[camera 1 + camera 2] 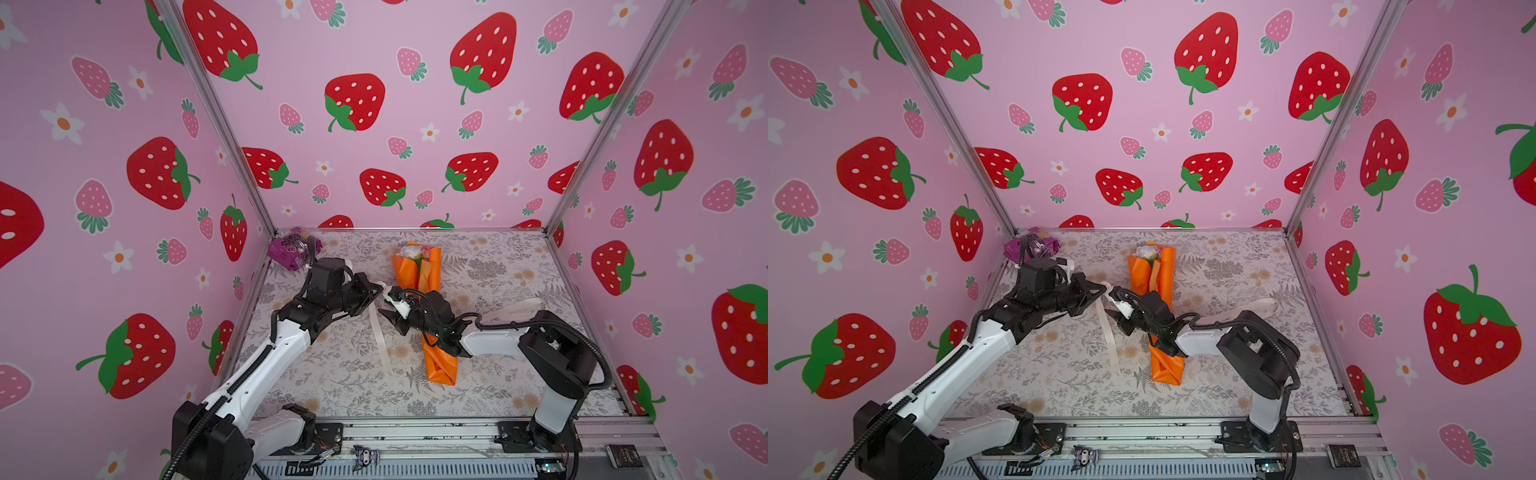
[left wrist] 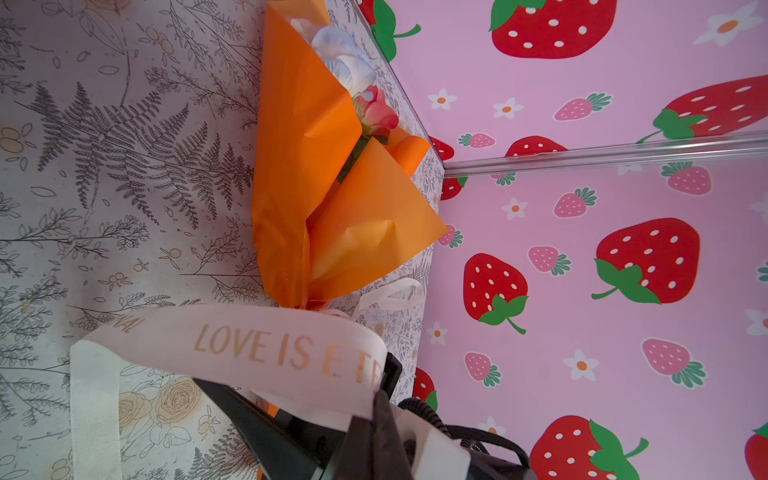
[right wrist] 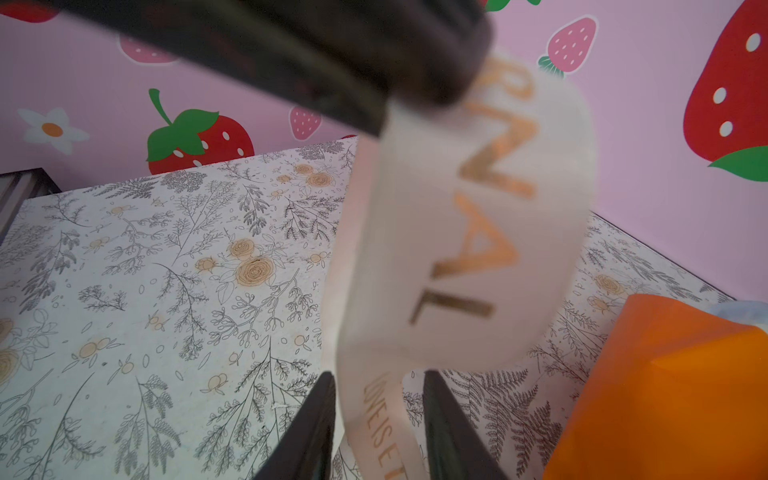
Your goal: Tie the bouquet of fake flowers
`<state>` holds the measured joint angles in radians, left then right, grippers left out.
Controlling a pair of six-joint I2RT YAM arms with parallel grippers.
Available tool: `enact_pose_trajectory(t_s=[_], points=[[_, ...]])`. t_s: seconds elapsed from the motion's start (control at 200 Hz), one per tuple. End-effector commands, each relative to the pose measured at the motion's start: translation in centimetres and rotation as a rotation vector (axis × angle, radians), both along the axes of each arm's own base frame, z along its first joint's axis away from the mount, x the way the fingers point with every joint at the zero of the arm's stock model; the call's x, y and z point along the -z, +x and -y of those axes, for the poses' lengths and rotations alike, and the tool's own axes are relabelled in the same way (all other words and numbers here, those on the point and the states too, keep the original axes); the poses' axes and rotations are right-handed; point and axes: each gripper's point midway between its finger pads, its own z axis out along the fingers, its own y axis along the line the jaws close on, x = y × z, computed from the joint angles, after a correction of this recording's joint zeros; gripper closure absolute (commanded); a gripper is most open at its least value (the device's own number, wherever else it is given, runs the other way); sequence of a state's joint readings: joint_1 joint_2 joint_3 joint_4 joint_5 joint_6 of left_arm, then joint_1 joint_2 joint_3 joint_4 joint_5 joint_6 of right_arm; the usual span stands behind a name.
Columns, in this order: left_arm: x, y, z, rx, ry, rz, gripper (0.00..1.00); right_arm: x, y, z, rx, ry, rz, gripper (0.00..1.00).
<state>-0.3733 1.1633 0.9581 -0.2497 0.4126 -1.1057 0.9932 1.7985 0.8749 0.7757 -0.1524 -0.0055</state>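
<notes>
The bouquet of fake flowers (image 1: 419,270) (image 1: 1152,270) lies mid-table in orange paper, blooms toward the back wall; its white and pink roses (image 2: 357,83) show in the left wrist view. My left gripper (image 1: 380,288) (image 2: 376,411) is shut on a cream ribbon (image 1: 376,328) (image 2: 257,345) with gold lettering, just left of the wrap. The ribbon hangs down to the table. My right gripper (image 1: 386,301) (image 3: 380,415) reaches over the bouquet's middle. Its jaws stand apart with the ribbon (image 3: 457,249) running between them.
A crinkly purple packet (image 1: 293,249) (image 1: 1030,247) sits in the back left corner behind the left arm. More ribbon (image 1: 519,305) lies on the table behind the right arm. Pink strawberry walls close three sides; a metal rail (image 1: 415,432) runs along the front.
</notes>
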Motion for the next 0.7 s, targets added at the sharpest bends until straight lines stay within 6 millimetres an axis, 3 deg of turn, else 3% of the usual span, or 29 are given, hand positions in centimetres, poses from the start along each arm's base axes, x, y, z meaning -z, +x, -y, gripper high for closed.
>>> enact_pose_trajectory(t_s=[0.0, 0.16, 0.24, 0.28, 0.425, 0.695], points=[[-1.2, -0.2, 0.3, 0.007, -0.033, 0.024, 1.00, -0.1, 0.3, -0.4, 0.015, 0.018, 0.001, 0.68], [-1.0, -0.3, 0.0, 0.003, -0.014, 0.030, 1.00, -1.1, 1.3, 1.1, 0.113, 0.030, 0.031, 0.88], [-0.5, -0.5, -0.2, 0.012, 0.010, 0.038, 0.90, -2.4, 1.5, 2.3, 0.158, 0.042, 0.057, 0.95], [-0.1, -0.6, -0.2, 0.027, 0.027, 0.047, 0.85, -3.0, 1.6, 3.0, 0.183, 0.045, 0.071, 0.96], [1.5, -1.5, -0.7, 0.110, 0.156, 0.085, 0.52, -4.2, 2.1, 6.5, 0.267, 0.050, 0.106, 0.97], [2.8, -3.2, -0.9, 0.316, 0.341, 0.251, 0.48, -5.1, 2.8, 10.8, 0.289, 0.014, 0.149, 0.97]])
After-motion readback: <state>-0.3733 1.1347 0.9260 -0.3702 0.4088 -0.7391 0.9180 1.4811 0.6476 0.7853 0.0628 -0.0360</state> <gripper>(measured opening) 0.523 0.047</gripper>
